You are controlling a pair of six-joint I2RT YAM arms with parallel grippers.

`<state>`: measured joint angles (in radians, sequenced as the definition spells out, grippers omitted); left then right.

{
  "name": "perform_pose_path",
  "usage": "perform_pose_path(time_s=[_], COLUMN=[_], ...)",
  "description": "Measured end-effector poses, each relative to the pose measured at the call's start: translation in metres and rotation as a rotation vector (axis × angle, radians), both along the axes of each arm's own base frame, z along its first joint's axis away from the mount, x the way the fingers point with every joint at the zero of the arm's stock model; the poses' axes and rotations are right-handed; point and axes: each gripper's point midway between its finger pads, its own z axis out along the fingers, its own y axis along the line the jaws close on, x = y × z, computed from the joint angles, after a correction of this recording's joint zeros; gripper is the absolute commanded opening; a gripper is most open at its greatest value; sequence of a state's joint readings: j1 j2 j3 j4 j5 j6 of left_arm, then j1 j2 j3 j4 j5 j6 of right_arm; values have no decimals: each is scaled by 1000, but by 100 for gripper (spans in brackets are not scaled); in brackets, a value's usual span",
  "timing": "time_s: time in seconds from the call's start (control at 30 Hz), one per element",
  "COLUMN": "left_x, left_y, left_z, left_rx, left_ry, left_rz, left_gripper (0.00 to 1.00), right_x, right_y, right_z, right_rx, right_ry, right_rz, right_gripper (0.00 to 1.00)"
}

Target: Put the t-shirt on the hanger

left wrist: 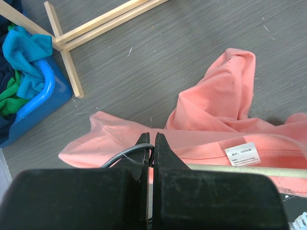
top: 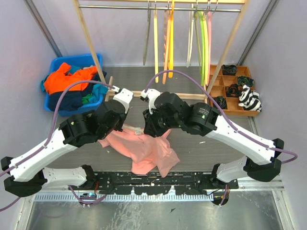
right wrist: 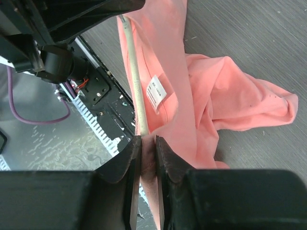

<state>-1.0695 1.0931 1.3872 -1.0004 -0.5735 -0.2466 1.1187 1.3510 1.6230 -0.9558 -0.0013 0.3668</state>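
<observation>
The salmon-pink t-shirt (top: 148, 151) hangs crumpled from between the two grippers down onto the grey floor. Its collar with a white label (left wrist: 242, 154) drapes over the cream hanger's arm (left wrist: 249, 170). My left gripper (left wrist: 152, 143) is shut on the hanger's thin dark wire hook (left wrist: 125, 154); it is left of centre in the top view (top: 121, 123). My right gripper (right wrist: 147, 143) is slightly open around a fold of the t-shirt (right wrist: 211, 91) right beside the hanger's arm (right wrist: 135, 81); in the top view it sits just right of the left gripper (top: 149, 125).
A blue bin (top: 56, 64) holding orange, navy and teal garments stands at the back left. A wooden rack (top: 91, 43) carries yellow, green and pink hangers (top: 169, 38); its foot (left wrist: 67, 57) lies near the bin. A wooden compartment tray (top: 218, 91) is at the right.
</observation>
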Motion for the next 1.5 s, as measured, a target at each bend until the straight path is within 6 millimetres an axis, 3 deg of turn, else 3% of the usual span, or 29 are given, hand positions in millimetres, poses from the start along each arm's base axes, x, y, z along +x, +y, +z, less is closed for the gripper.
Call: perform_pose_path(time_s=[0.1,0.23,0.3,0.97,1.13,1.23,1.5], left_x=[0,0,0,0,0,0,0], left_y=[0,0,0,0,0,0,0], left_z=[0,0,0,0,0,0,0], left_rx=[2,3,4,7,7,7,7], left_ry=[-1,-1,-2,-2,-2,-2,-2], left_rz=[-1,-2,-2,-3,-3,-3,-3], left_gripper=[0,0,0,0,0,0,0], right_x=[-1,-2,-2,3,4,3,3], right_y=[2,2,3,4,4,2,1], right_z=[1,1,1,3,7,13,18], right_rx=[8,9,9,13,29,45,65], right_ry=[3,2,1,-15,-26,-35,-44], right_rz=[8,11,9,-4,-11,-14,-15], right_gripper=[21,37,40,31,31,37,37])
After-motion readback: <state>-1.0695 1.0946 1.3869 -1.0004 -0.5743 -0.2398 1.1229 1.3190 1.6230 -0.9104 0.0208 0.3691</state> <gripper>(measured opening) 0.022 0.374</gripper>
